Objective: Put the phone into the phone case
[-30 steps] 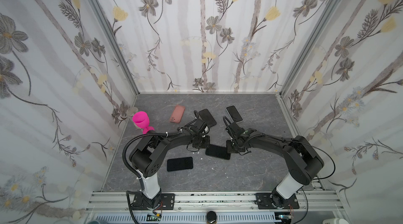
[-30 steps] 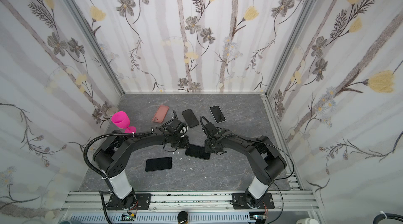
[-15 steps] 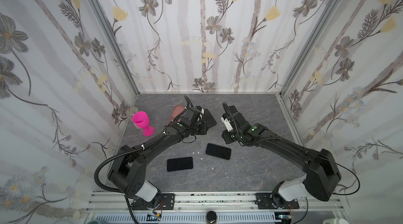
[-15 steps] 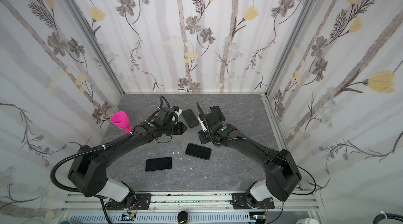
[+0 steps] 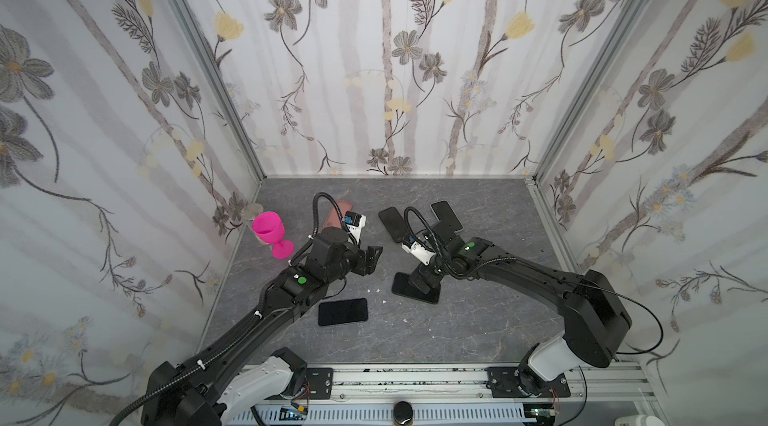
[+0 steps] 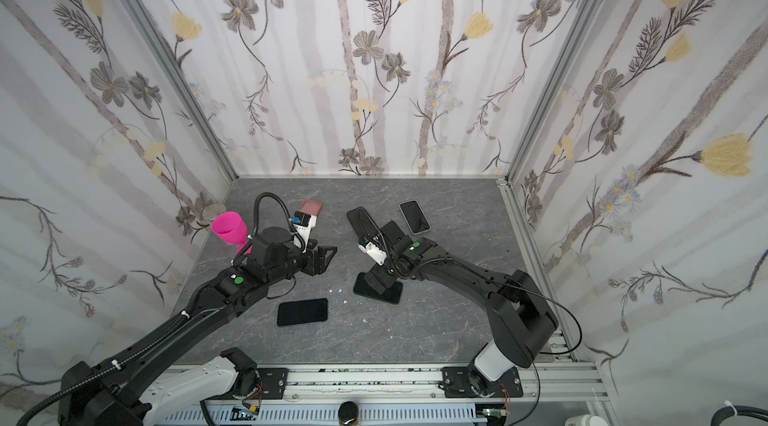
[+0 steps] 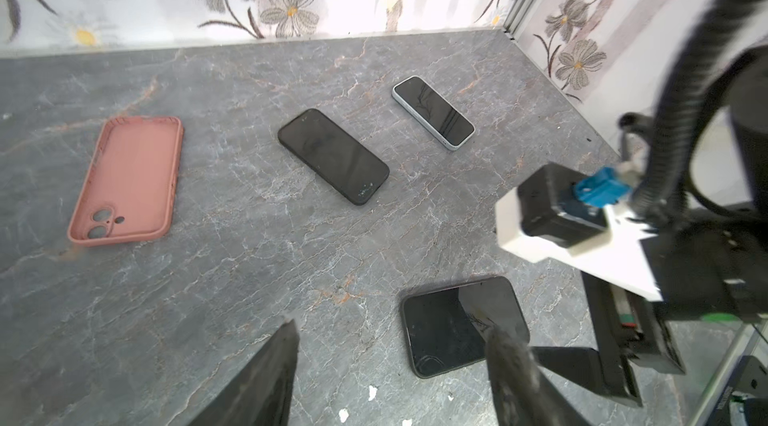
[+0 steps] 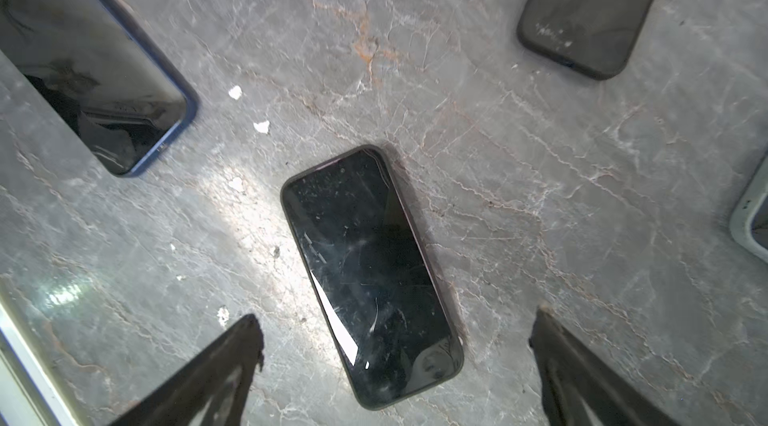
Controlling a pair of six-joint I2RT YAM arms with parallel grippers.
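- Grey marbled tabletop (image 5: 478,320) enclosed by floral-papered walls; both arms reach in from the near edge.
- Phone (image 8: 372,278): lies flat, screen up, at the centre of the tabletop, visible in both top views (image 5: 432,297) (image 6: 392,297). It sits in a dark phone case (image 8: 374,404) whose rim frames the screen.
- Right hand (image 8: 395,322): directly above the phone, jaws spread wide on either side of it, holding nothing.
- Left hand (image 7: 392,336): beside the phone and clear of it, jaws apart, holding nothing.
- Pink case (image 7: 126,183): empty, open side up, at the rear left; partly hidden by the left arm in both top views.
- Other phones: black phone (image 7: 332,156) and white-edged phone (image 7: 433,112) at the rear; blue-edged phone (image 5: 343,312) near the front, just beside the left arm.
- Pink goblet (image 5: 270,233): upright by the left wall.
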